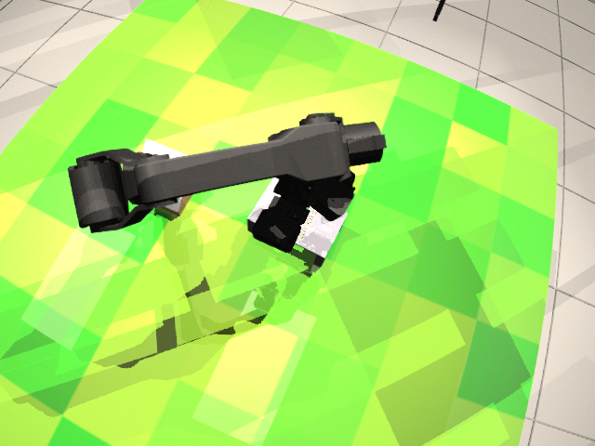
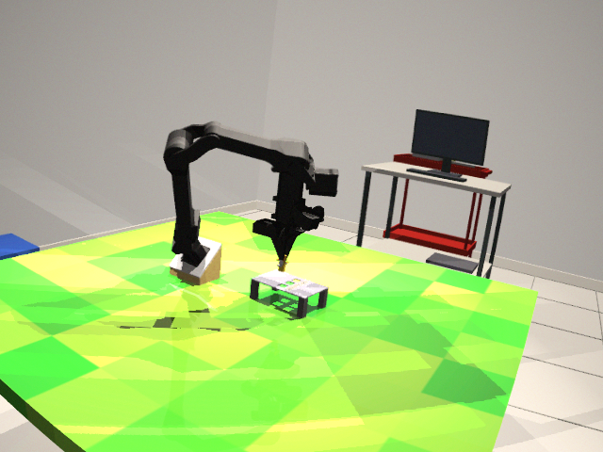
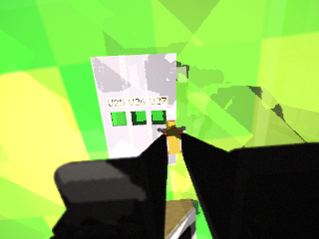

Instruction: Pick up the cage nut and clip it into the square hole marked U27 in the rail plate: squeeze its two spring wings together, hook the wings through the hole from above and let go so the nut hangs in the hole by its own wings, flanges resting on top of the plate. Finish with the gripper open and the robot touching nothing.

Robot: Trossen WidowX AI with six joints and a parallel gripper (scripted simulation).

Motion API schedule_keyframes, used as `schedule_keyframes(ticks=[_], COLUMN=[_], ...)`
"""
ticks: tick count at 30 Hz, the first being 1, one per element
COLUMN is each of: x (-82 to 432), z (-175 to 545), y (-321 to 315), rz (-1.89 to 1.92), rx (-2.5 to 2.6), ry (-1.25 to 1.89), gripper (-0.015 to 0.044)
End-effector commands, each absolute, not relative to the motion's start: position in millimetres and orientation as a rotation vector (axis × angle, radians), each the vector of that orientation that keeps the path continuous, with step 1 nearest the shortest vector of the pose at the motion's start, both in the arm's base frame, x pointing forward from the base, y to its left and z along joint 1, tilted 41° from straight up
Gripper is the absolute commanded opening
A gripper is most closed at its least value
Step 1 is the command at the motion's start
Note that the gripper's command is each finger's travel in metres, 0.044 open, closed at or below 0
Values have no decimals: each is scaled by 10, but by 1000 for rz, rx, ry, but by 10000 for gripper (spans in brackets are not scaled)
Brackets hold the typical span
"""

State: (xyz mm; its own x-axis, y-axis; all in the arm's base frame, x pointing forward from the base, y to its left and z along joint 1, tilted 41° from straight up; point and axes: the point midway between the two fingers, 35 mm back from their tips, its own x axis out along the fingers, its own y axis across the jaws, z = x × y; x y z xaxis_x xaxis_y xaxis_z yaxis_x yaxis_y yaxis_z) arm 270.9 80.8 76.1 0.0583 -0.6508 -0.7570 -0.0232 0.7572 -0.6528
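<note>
Wrist view, left to right: the pale rail plate [image 1: 319,236] [image 2: 312,288] [image 3: 132,80] carries three square openings in a row, U25 [image 3: 119,119], U26 [image 3: 139,118] and U27 [image 3: 159,117], each showing green tabletop [image 1: 432,158] [image 2: 414,340] [image 3: 279,60] beneath. The cage nut [image 2: 282,266] [image 3: 173,144] lies toward 5 o'clock from U27, outside the opening, its long axis running 12 to 6 o'clock and its dark flanges 9 to 3. It is pinched between the fingertips of the gripper [image 1: 306,205] [image 2: 282,260] [image 3: 174,136]; in the exterior view it points downward, apparently just above the plate. The plate's right edge passes behind the nut; open tabletop extends toward 3 o'clock.
</note>
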Motion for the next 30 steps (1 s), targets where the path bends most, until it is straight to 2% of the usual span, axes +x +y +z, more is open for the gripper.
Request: schedule_keyframes(ticks=[1, 30], x=[2703, 2722], z=[709, 530], y=[877, 710], rz=[-552, -527], rx=[-543, -514], ry=[1433, 1446], gripper=[32, 32])
